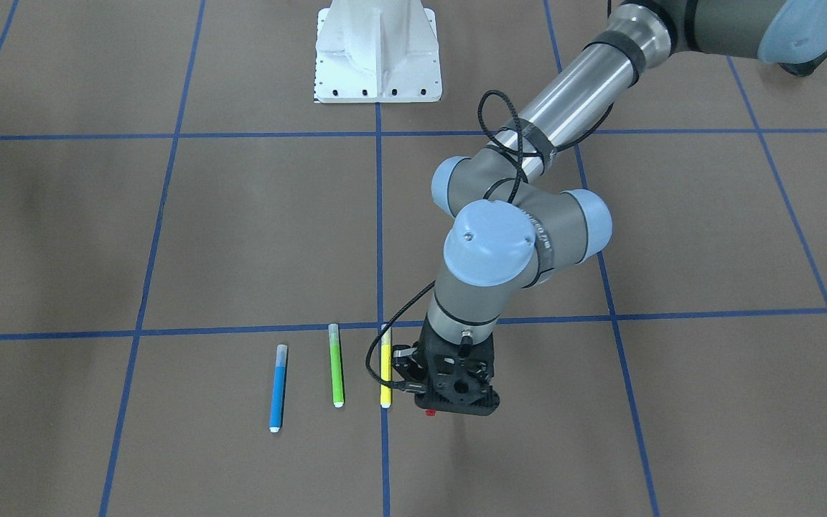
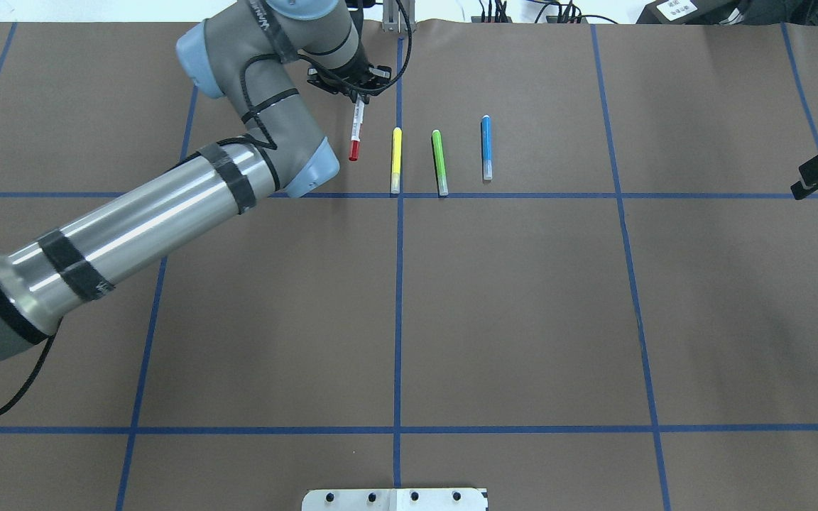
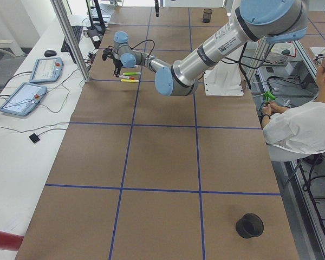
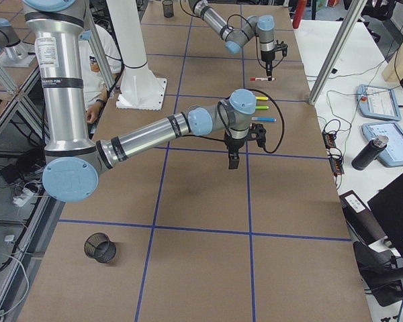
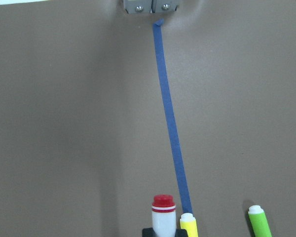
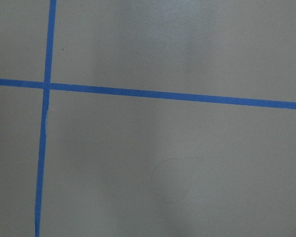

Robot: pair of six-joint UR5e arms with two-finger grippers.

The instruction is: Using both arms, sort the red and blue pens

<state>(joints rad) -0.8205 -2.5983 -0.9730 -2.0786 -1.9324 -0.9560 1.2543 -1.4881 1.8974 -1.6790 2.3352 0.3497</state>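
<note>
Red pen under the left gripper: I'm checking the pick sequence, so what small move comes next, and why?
Probably a short carry sideways, away from the markers, if the grip holds. The left gripper straddles the red pen near its far end and is shut on it; the pen is already lifted, so a sideways move need not knock the yellow marker.

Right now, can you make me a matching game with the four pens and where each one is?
Things:
1. red pen
2. yellow marker
3. green marker
4. blue pen

Places:
A. between the yellow one and the blue one
B. between the left fingers
C. at the end of the row farthest from the red one
D. lying along a blue tape line

Pairs: 1-B, 2-D, 3-A, 4-C
</note>
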